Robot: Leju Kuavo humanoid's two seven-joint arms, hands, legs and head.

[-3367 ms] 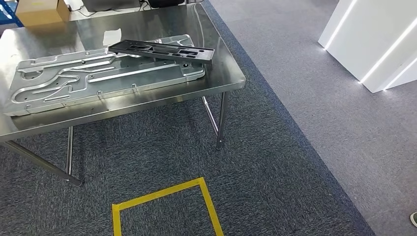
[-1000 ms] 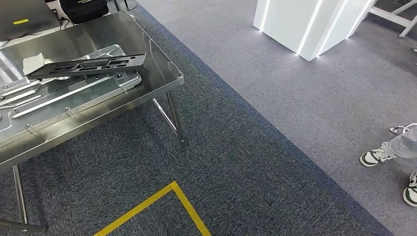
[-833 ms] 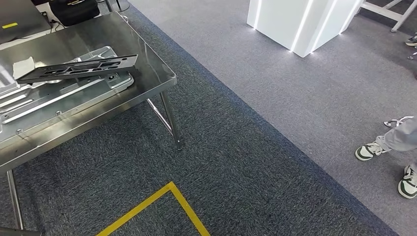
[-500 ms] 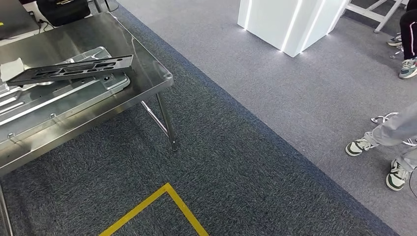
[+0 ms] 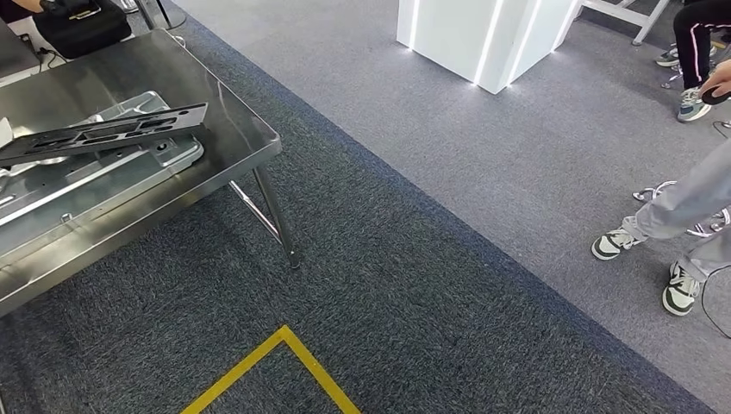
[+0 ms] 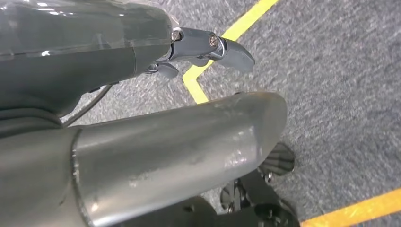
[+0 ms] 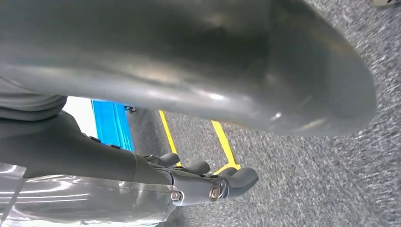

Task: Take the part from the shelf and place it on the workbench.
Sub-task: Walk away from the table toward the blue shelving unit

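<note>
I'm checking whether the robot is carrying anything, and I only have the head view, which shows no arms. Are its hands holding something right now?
Observer: No. In the left wrist view the left hand holds nothing; it hangs over the grey carpet.
Operator: And the other one?
Observer: The right hand holds nothing either, its fingers apart above the carpet.
Operator: What is under the arms?
Observer: A corner of the yellow tape lies on the floor below the left hand.
Operator: Anything else near the right hand?
Observer: Yes, a bright blue panel stands beyond it, beside more yellow tape.
</note>
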